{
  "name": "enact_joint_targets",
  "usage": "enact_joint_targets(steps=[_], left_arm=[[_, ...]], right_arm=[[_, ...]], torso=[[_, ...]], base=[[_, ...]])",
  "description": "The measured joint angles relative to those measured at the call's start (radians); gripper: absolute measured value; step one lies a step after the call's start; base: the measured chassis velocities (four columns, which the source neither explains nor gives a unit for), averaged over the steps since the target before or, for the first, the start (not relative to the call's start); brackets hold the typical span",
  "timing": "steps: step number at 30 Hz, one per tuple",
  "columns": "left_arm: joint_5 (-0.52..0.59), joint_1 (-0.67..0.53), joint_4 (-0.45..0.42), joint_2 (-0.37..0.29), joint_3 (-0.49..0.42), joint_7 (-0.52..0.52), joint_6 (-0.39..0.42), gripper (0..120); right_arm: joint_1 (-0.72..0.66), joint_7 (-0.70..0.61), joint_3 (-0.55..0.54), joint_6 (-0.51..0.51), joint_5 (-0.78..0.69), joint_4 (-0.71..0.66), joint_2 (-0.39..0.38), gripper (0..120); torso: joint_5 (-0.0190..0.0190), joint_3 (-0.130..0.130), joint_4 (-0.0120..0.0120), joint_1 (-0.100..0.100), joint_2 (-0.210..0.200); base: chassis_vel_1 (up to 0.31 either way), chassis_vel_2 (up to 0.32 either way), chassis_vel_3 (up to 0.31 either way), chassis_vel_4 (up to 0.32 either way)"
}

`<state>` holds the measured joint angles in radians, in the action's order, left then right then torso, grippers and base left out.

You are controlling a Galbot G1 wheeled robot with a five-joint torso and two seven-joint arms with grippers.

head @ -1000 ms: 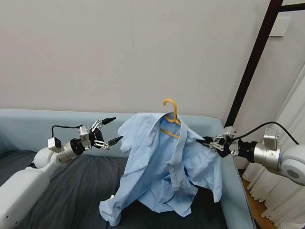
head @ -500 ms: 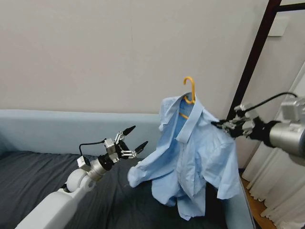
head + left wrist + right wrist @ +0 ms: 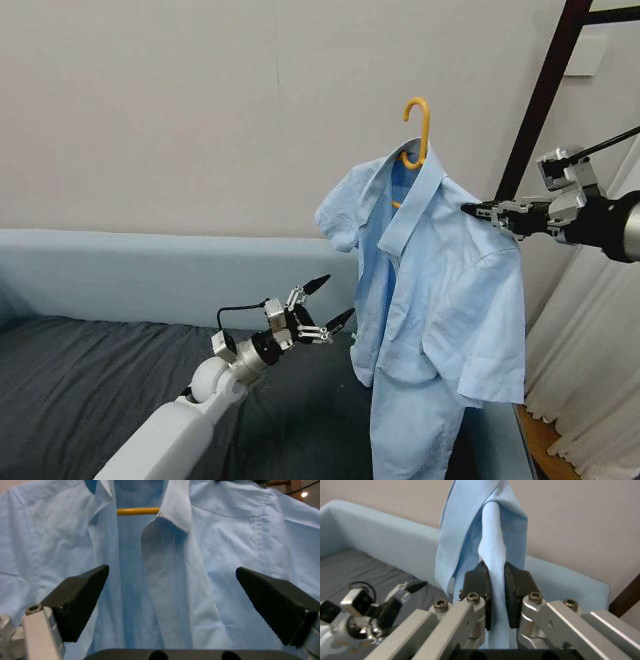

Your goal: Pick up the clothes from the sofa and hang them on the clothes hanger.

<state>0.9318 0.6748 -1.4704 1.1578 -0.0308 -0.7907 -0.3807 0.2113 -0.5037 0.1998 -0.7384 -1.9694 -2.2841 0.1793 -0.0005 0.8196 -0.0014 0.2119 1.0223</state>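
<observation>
Sofa (image 3: 90, 270): pale blue, dark grey seat, across lower left of frame.
Shirt (image 3: 440, 300): light blue, hanging right of centre, clear of the seat, draped on hanger.
Right end effector (image 3: 472, 209): upper right, fingers clamped on fabric fold at shirt shoulder.
Left end effector (image 3: 337, 299): lower centre, fingers apart, holding nothing, just beside shirt.
Hanger (image 3: 417, 125): yellow, hook upright above collar.

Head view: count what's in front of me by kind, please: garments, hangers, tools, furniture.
Garments: 1, the light blue shirt
Hangers: 1, the yellow hanger inside its collar
Tools: 2, the left tool open beside the shirt, the right tool shut on its shoulder
Furniture: 1, the sofa
Total: 5
</observation>
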Motion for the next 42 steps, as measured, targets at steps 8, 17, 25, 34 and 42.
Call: enact_joint_targets(steps=[8, 17, 25, 34, 42], left_arm=[[0.036, -0.156, 0.159, 0.098, -0.069, -0.041, 0.021, 98], [0.066, -0.254, 0.291, 0.140, -0.084, -0.153, 0.033, 78], [0.085, -0.279, 0.350, 0.148, -0.078, -0.240, 0.037, 44], [0.091, -0.294, 0.364, 0.155, -0.071, -0.267, 0.034, 15], [0.078, -0.351, 0.327, 0.105, -0.066, -0.221, 0.011, 0]], right_arm=[[0.022, 0.037, -0.003, 0.004, 0.035, -0.008, 0.010, 7], [0.031, 0.060, 0.002, 0.005, 0.061, 0.009, 0.008, 7], [0.034, 0.085, 0.000, 0.006, 0.080, 0.021, 0.024, 7], [0.045, 0.093, 0.001, 0.007, 0.098, 0.012, 0.027, 7], [0.044, 0.091, 0.006, 0.008, 0.102, 0.017, 0.022, 7]], torso=[[-0.0002, 0.000, 0.0001, 0.000, 0.000], [-0.0003, 0.000, 0.0000, 0.000, 0.000], [-0.0003, 0.000, 0.0003, 0.000, 0.000], [-0.0004, 0.000, -0.0001, 0.000, 0.000], [-0.0005, 0.000, 0.0003, 0.000, 0.000]], base=[[0.000, 0.000, 0.000, 0.000], [0.000, 0.000, 0.000, 0.000], [0.000, 0.000, 0.000, 0.000], [0.000, 0.000, 0.000, 0.000], [0.000, 0.000, 0.000, 0.000]])
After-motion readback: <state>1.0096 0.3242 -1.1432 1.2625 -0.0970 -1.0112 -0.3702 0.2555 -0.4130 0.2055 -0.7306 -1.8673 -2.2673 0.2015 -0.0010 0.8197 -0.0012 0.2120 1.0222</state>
